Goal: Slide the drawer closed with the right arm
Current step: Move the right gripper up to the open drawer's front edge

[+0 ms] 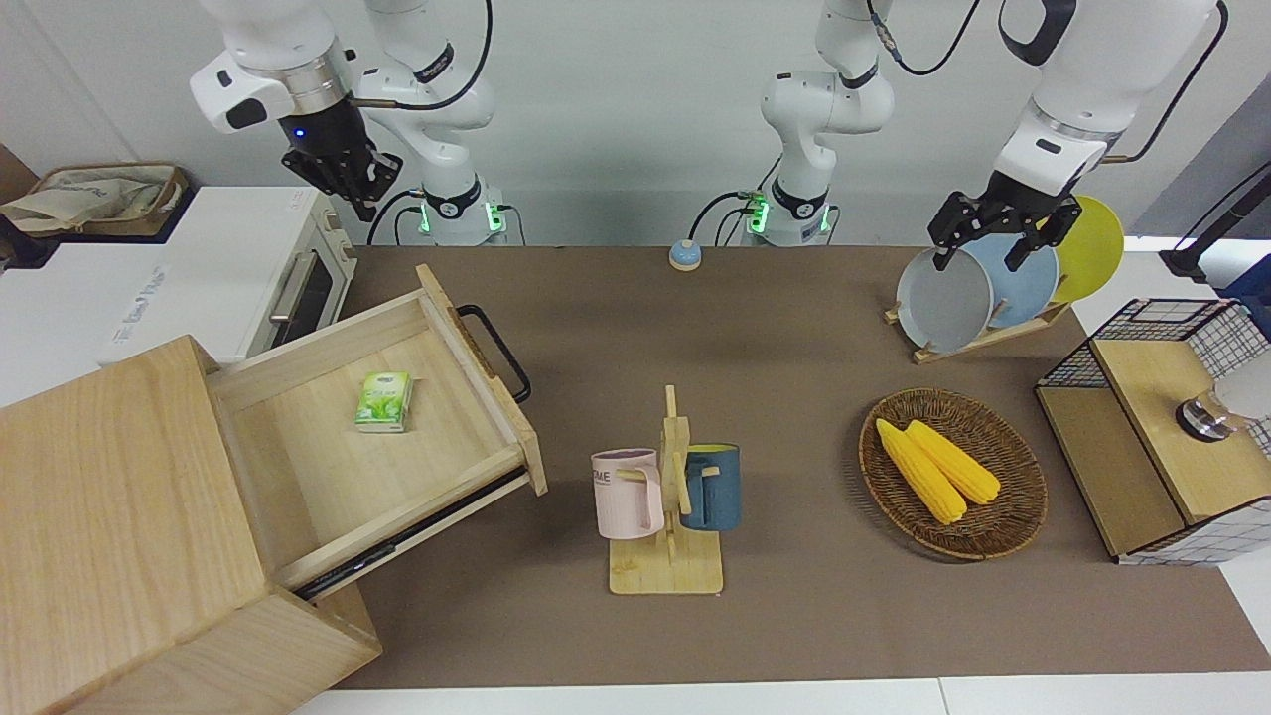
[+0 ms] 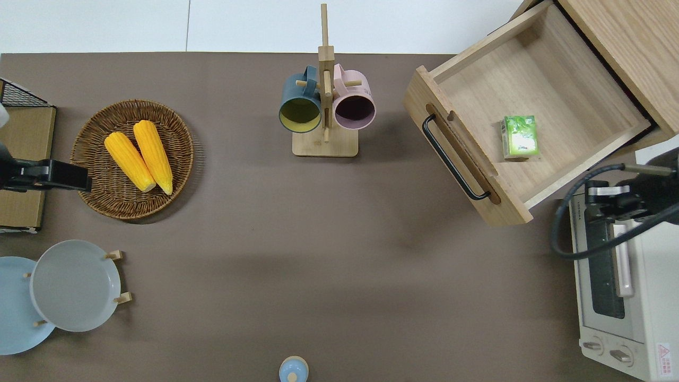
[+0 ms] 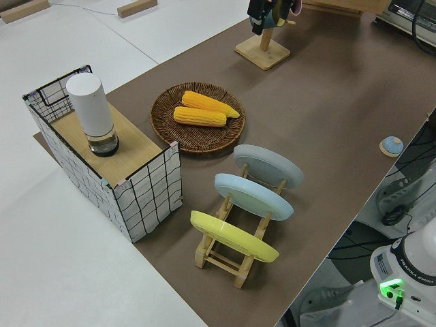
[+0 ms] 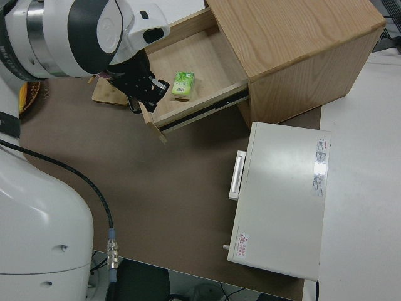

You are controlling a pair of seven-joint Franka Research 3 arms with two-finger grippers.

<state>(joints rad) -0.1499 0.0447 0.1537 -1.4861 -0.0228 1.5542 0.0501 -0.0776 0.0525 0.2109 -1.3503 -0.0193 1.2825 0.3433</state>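
At the right arm's end of the worktop [image 2: 339,223], the drawer [image 1: 397,437] stands pulled out of its cabinet [image 1: 109,536], with its black handle [image 1: 496,350] facing the mug stand [image 1: 670,497]. A green packet [image 1: 383,400] lies on the drawer floor. My right gripper [image 1: 350,179] hangs in the air off the toaster oven's door side, touching neither the oven nor the drawer. Whether its jaws are released or clenched, I cannot tell. My left arm is parked; its jaws stand released.
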